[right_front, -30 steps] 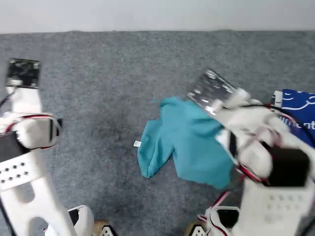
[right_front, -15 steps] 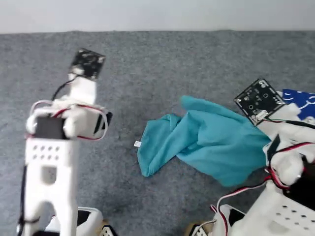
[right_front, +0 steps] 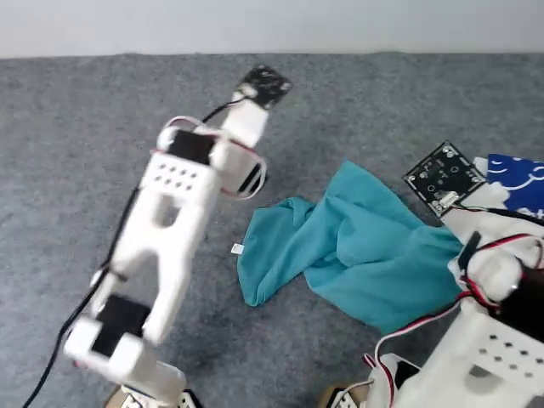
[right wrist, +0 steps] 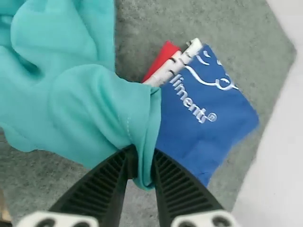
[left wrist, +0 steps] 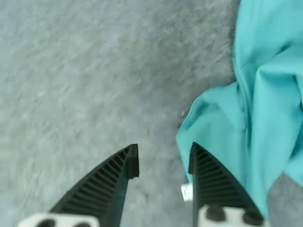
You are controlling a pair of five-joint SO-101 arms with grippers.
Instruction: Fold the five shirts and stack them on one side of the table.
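Observation:
A teal shirt (right_front: 353,251) lies crumpled on the grey carpeted table, right of centre. My right gripper (right wrist: 140,166) is shut on a fold of the teal shirt (right wrist: 80,90), lifting its right part. At the table's right edge a stack of folded shirts (right wrist: 201,118) shows a blue one with white print on top and red and white edges beneath. My left gripper (left wrist: 161,163) is part open well above the carpet, with the teal shirt's left edge (left wrist: 222,127) beside one finger. In the high view the left arm (right_front: 183,191) stretches from the front left toward the shirt.
Bare grey carpet (right_front: 102,127) covers the left and back of the table. A small white label (right_front: 237,249) lies at the shirt's left edge. The blue folded shirt (right_front: 518,183) sits at the far right edge, next to the right arm (right_front: 476,280).
The left arm swung from the far left across to the shirt's left edge. The right gripper, holding the shirt, pulled it toward the right and has since hardly moved.

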